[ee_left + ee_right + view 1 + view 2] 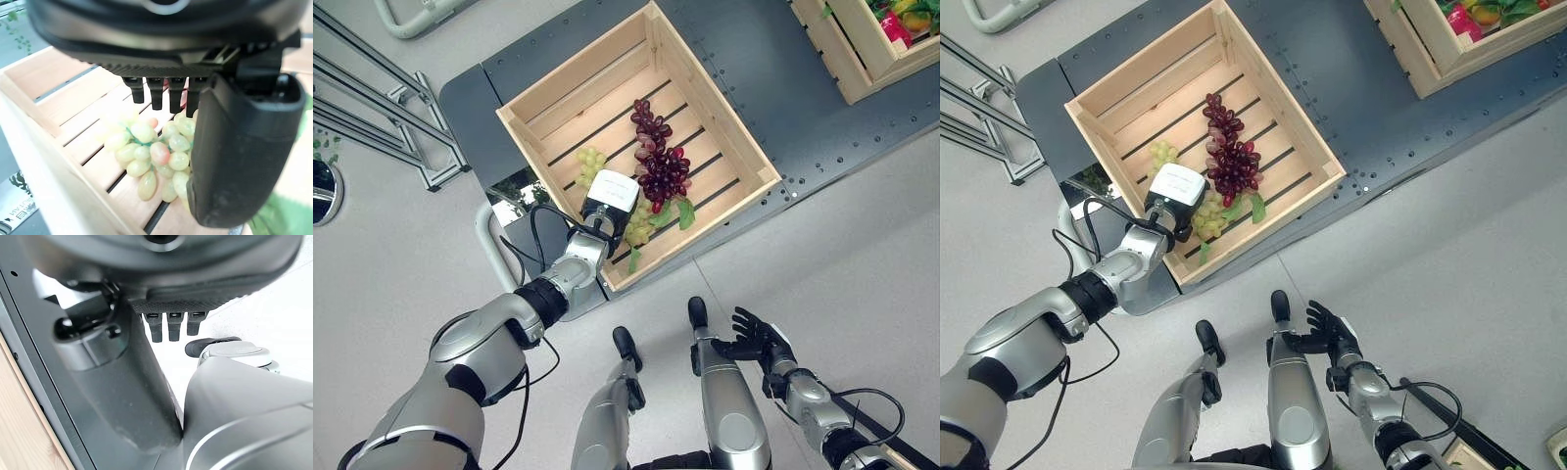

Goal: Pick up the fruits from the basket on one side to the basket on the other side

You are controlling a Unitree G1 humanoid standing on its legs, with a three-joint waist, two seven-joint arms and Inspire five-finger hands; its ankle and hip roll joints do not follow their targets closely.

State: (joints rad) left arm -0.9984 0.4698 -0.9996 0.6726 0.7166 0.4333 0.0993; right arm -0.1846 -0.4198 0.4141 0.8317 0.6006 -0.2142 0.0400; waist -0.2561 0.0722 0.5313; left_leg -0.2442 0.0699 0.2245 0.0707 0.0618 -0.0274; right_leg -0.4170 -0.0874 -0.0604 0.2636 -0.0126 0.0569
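1. A pale green grape bunch (156, 156), a few grapes blushed pink, lies on the crate (724, 117) slats at 8 o'clock of the dark red grapes (658, 157).
2. The left hand (244, 147) is held just above the bunch, fingers (161, 93) straight, nothing gripped.
3. The right hand (759, 343) is seen at 5 o'clock, fingers spread, empty.

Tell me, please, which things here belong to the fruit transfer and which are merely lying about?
Job: wooden crate; purple grapes; green grapes under the left hand; far crate of fruit.
Lying about: metal rack; right hand, idle.
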